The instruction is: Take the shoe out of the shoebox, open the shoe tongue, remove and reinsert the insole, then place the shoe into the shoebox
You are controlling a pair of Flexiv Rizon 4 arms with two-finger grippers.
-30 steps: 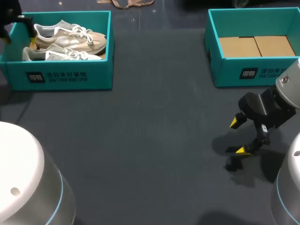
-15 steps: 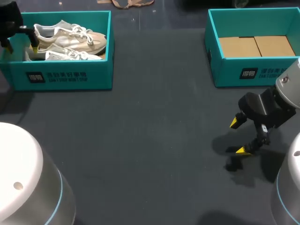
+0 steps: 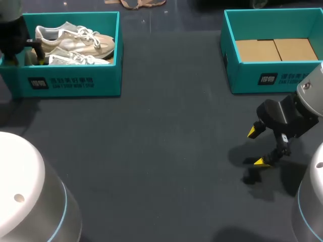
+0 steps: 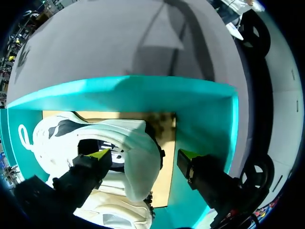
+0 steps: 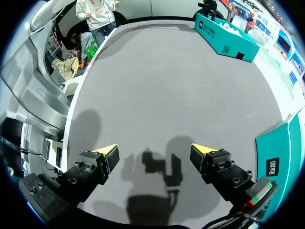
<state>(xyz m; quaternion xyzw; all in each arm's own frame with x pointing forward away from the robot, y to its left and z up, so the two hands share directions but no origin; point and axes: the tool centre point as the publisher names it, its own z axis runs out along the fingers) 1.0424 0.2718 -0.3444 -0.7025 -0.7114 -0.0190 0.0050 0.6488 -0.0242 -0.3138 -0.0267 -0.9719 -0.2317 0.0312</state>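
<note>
Two pale sneakers lie in the teal shoebox (image 3: 70, 83) at the far left. My left gripper (image 3: 31, 50) reaches into its left end, at the heel of the near shoe. In the left wrist view that gripper (image 4: 144, 154) is open and straddles the white heel (image 4: 138, 157): one fingertip (image 4: 100, 153) sits over the shoe's opening, the other (image 4: 188, 155) outside the heel above the cardboard floor. The second shoe (image 3: 70, 59) lies beside it toward the back wall. My right gripper (image 3: 260, 146) hangs open over bare table at the right, nothing between its fingers (image 5: 155, 155).
A second teal box (image 3: 242, 75) with only a cardboard floor (image 3: 275, 49) stands at the far right, just beyond my right gripper. A tan strap (image 3: 144, 4) lies at the table's far edge. Dark tabletop (image 3: 166, 141) stretches between the boxes.
My left gripper has moved right and down into the box, from its left wall to the near shoe's heel. The right arm has not moved.
</note>
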